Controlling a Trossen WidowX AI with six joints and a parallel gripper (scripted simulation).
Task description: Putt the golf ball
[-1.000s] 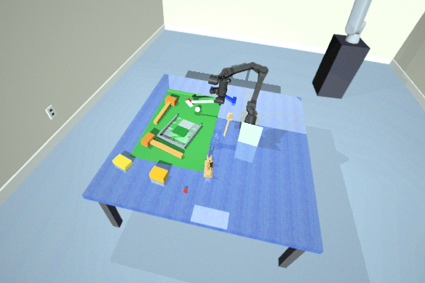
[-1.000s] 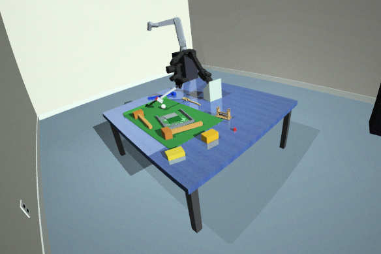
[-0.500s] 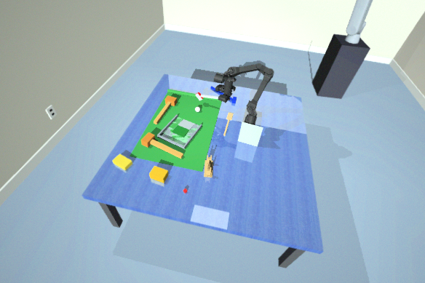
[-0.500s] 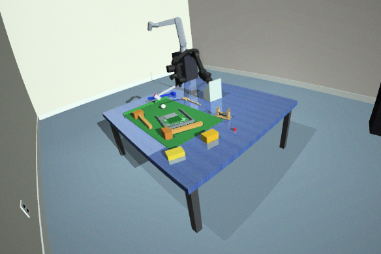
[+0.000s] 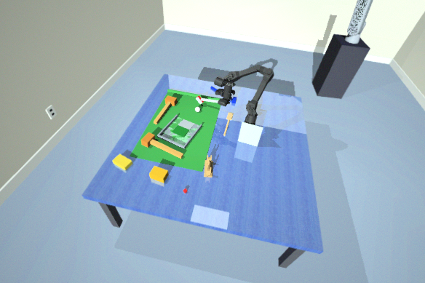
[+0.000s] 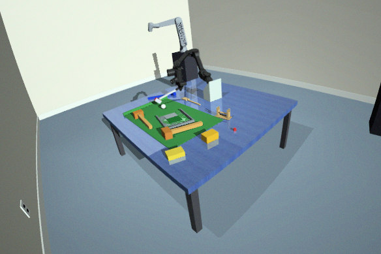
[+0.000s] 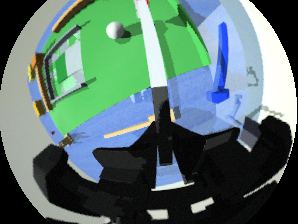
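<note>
My gripper (image 5: 224, 101) (image 6: 176, 87) (image 7: 160, 123) is shut on the dark grip of the red putter (image 5: 208, 100) (image 6: 167, 95) (image 7: 152, 43). The putter's red head (image 5: 199, 100) (image 6: 158, 100) hangs low over the far edge of the green mat (image 5: 204, 139) (image 6: 153, 131) (image 7: 127, 70). The white golf ball (image 5: 197, 109) (image 6: 163, 106) (image 7: 116, 28) lies on the mat just in front of the head, a little apart from it. The raised green (image 5: 180, 130) (image 6: 174, 119) (image 7: 65, 70) with its grey ramps stands in the mat's middle.
Orange wooden mallets (image 5: 164, 108) (image 5: 160, 144) lie on the mat's left side. Two yellow blocks (image 5: 122, 161) (image 5: 159, 174), a small red piece (image 5: 185, 190), a wooden rack (image 5: 209, 167), a wooden putter (image 5: 228, 122) and a blue putter (image 7: 218, 63) lie on the blue table (image 5: 262, 190). A pale box (image 5: 250, 133) stands by my base.
</note>
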